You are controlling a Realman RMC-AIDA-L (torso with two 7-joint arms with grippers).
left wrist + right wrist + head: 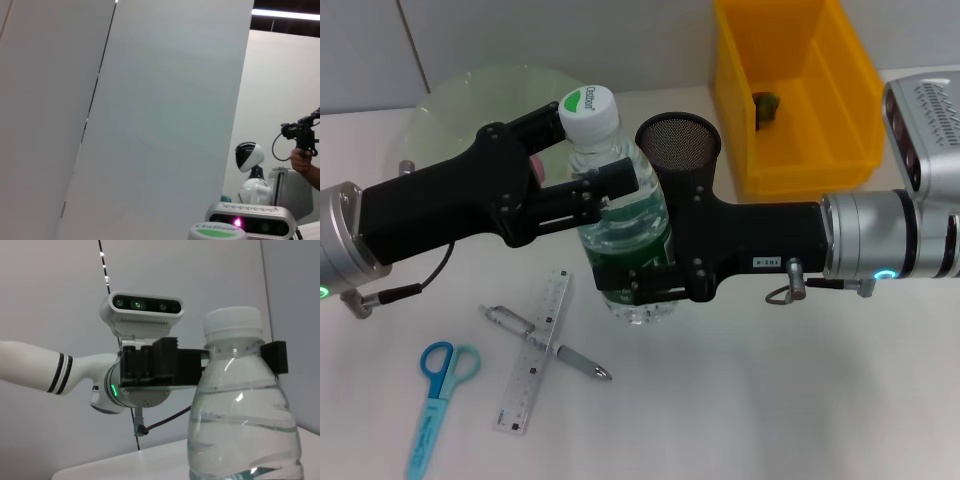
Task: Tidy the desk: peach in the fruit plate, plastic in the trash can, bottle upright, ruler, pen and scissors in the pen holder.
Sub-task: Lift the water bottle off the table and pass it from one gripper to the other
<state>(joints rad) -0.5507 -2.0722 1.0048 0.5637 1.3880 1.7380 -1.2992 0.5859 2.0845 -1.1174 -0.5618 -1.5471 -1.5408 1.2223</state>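
The clear water bottle with a white cap is held upright above the table. My left gripper comes from the left and is shut on its neck just under the cap, which the right wrist view shows as the left gripper clamping the bottle. From the right, my right gripper is shut on the bottle's lower body. The black mesh pen holder stands just behind it. In front lie the ruler, the pen crossing it, and blue scissors.
A yellow bin at the back right holds a small dark green thing. The pale green plate sits at the back left. A pink patch shows behind the left gripper. The left wrist view shows the bottle cap.
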